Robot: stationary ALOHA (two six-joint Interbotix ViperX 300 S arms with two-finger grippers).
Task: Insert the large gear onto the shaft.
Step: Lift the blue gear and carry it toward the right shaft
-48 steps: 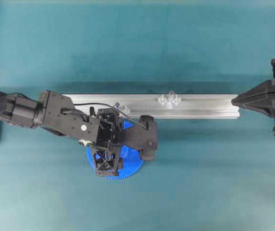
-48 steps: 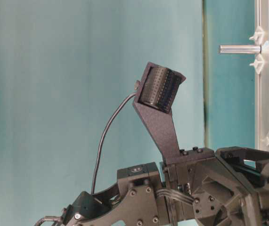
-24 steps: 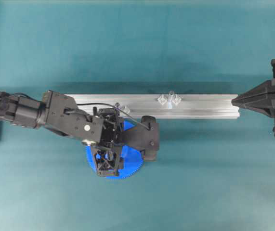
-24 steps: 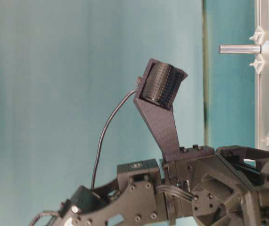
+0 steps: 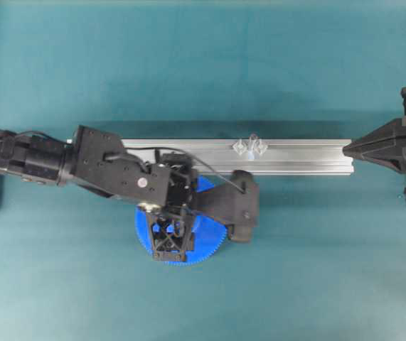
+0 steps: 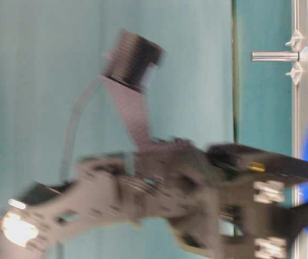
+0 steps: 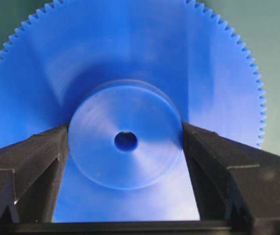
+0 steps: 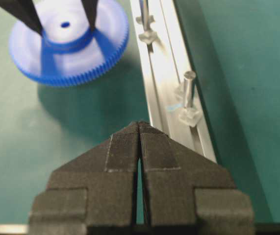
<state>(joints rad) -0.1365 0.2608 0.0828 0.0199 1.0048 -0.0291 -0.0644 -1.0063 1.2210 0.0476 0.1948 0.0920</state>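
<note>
Your left gripper (image 7: 125,142) clamped on hub of big blue gear (image 5: 181,241), lower centre overhead. Right gripper (image 8: 140,128) jaws together, right edge. Shaft (image 5: 252,140) on rail (image 5: 302,156), centre.

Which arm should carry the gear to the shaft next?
Left. The left gripper already clamps the large gear by its hub. The right gripper is shut and empty at the rail end, right of the shaft.

the left gripper (image 5: 169,245) has lifted the large gear (image 5: 210,238).
</note>
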